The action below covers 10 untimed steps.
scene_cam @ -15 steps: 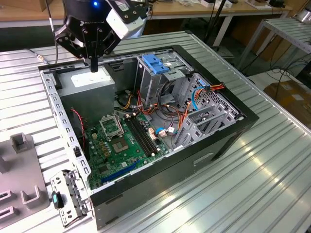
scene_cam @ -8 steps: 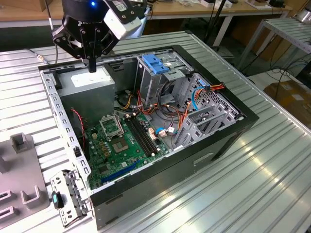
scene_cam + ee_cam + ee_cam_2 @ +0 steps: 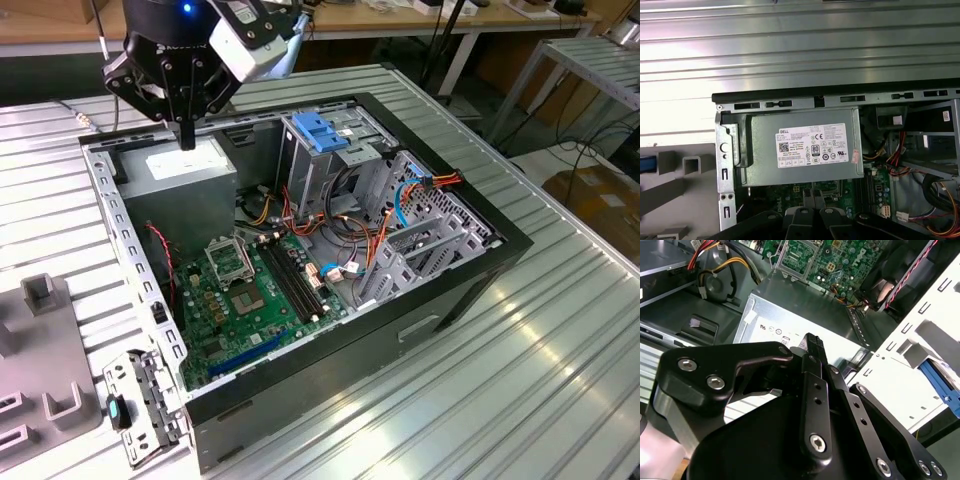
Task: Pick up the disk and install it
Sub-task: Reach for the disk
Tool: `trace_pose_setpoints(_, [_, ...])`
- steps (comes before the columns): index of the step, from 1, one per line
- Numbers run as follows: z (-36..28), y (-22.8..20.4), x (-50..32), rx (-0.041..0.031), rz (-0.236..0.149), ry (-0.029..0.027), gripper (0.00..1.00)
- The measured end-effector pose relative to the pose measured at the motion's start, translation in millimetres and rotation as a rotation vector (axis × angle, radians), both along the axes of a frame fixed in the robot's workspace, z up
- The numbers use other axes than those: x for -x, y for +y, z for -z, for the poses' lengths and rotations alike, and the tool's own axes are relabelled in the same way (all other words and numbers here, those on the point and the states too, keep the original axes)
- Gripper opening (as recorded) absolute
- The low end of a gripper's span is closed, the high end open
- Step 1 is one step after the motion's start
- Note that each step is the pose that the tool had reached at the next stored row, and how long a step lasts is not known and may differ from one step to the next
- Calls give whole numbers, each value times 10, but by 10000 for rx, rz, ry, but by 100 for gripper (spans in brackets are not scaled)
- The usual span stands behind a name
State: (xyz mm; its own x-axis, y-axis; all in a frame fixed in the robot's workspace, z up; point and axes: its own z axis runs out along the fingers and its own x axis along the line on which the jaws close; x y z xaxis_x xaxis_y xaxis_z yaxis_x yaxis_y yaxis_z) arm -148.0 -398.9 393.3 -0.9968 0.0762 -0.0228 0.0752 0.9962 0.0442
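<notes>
My gripper (image 3: 187, 138) hangs just above the grey power-supply box (image 3: 185, 168) in the back corner of the open computer case (image 3: 470, 290), on the exterior view's left. Its two black fingers are pressed together with nothing between them; in the second wrist view the joined tips (image 3: 813, 341) point at the box's white sticker. No silver face of the disk is in view. A blue plastic strip (image 3: 941, 386) lies just outside the case wall by a grey fixture, also seen in the first wrist view (image 3: 645, 163). I cannot tell whether that strip belongs to the disk.
A blue plastic bracket (image 3: 320, 130) sits on top of the metal drive cage (image 3: 330, 175). The motherboard (image 3: 250, 290) and loose orange, red and blue cables (image 3: 400, 210) fill the case floor. A grey holder block (image 3: 45, 350) and a metal panel (image 3: 135, 405) lie on the ribbed table.
</notes>
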Motion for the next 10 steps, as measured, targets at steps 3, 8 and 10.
trace_pose_setpoints(3, [0, 0, 23, 0, 0, 1, 11])
trace_pose_setpoints(8, [0, 0, 48, 0, 0, 2, 11])
trace_pose_setpoints(10, [0, 0, 56, 0, 0, 3, 11])
